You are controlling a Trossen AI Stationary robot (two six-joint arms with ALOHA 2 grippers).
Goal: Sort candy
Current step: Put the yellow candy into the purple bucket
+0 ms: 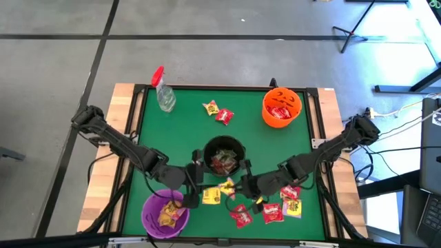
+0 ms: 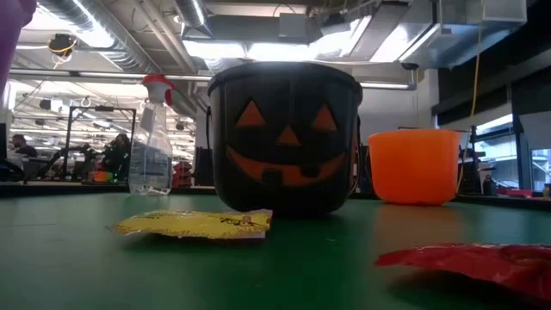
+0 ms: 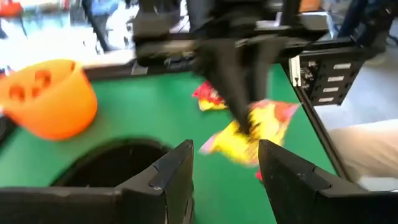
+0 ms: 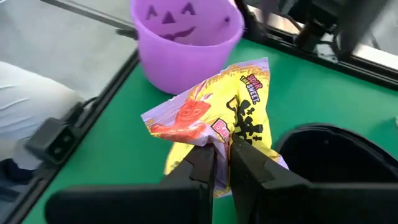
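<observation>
Yellow candy sits clamped in your right gripper between black bucket and purple bowl; your left gripper waits alongside, fingers apart. Several packets remain unsorted.

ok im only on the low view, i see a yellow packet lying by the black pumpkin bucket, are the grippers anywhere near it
Observer: Both are close to the black bucket; the right gripper is shut on a yellow packet, a different one.
Operator: lifted or on the table
Observer: Lifted; the left wrist view shows it hanging off the green table.
Operator: and the left gripper
Observer: The left gripper is open and empty, facing that packet.
Operator: where's the purple bowl
Observer: The purple bowl sits at the left arm's near corner, with yellow candy inside.
</observation>
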